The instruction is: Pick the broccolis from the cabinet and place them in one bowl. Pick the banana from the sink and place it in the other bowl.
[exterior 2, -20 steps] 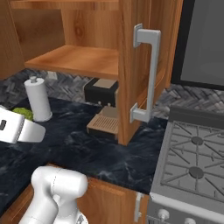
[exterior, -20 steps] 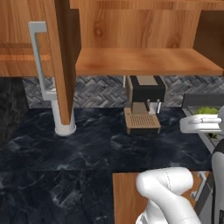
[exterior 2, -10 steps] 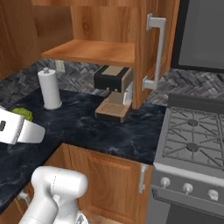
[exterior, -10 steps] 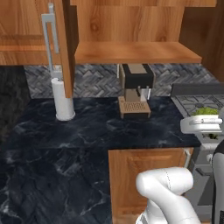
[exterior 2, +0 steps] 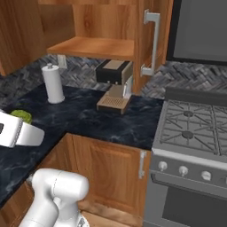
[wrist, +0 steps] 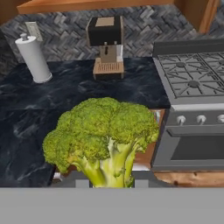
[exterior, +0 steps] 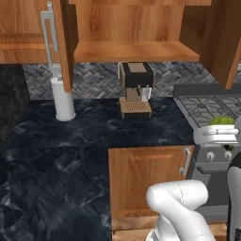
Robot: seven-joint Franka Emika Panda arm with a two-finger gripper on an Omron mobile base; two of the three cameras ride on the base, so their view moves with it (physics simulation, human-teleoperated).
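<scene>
My gripper [wrist: 109,180] is shut on the stalk of a broccoli [wrist: 103,131], a bumpy green floret that stands upright in the middle of the hand view. In the left base view the broccoli [exterior: 221,121] shows at the right edge above the white hand, over the stove's front. In the right base view the broccoli [exterior 2: 21,116] shows at the left edge, over the dark counter. The cabinet [exterior: 132,49] hangs open above the counter, its wooden shelf [exterior 2: 93,46] bare, its door with the grey bar handle [exterior: 49,33] swung out.
A coffee machine [exterior: 135,87] stands at the back of the black marble counter [exterior: 94,132], with a paper towel roll [exterior: 63,99] to its left. A gas stove [exterior 2: 195,128] with knobs lies to the right. Below the counter is a wooden door [exterior: 146,179].
The whole picture has shifted, so the base has moved: the stove has come into view and the counter's corner is farther. The broccoli stays in the shut gripper.
</scene>
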